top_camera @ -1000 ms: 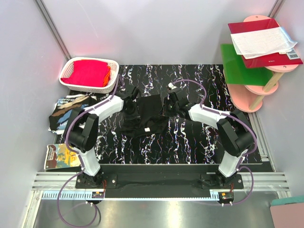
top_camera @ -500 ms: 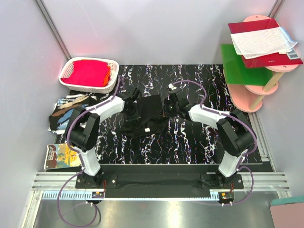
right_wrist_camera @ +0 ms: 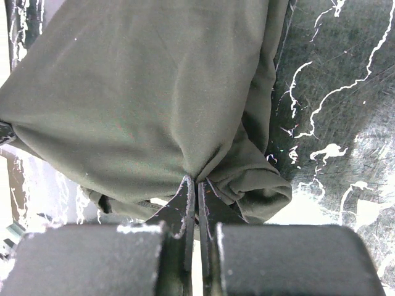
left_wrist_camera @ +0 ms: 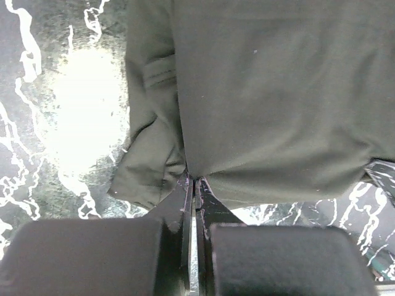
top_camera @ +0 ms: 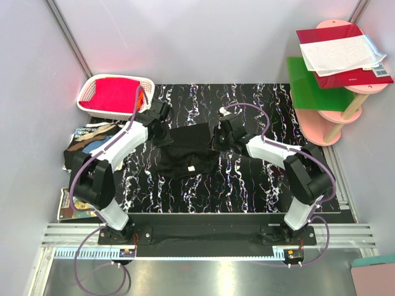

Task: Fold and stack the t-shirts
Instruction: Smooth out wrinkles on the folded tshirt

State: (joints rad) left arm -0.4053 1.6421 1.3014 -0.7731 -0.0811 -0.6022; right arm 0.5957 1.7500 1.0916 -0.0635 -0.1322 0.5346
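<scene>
A black t-shirt (top_camera: pixel 185 155) lies rumpled on the middle of the marbled mat, plain side up with a small white tag showing. My left gripper (top_camera: pixel 166 134) is shut on its far left edge; in the left wrist view the jaws (left_wrist_camera: pixel 194 180) pinch a fold of the cloth (left_wrist_camera: pixel 278 92). At the shirt's far right edge my right gripper (top_camera: pixel 216 140) is shut too, and the right wrist view shows its tips (right_wrist_camera: pixel 197 180) biting bunched cloth (right_wrist_camera: pixel 136 92). Another black t-shirt (top_camera: pixel 86 143) with a printed chest lies crumpled off the mat's left side.
A white basket (top_camera: pixel 92 83) holding red cloth stands at the back left. A colourful printed item (top_camera: pixel 79 203) lies at the near left. At the right a pink tiered stand (top_camera: pixel 336 126) carries a green board, a red book and papers. Grey walls close in three sides.
The left gripper closed on the shirt's left edge and moved back and to the left, drawing that edge out. The right gripper stayed shut in place.
</scene>
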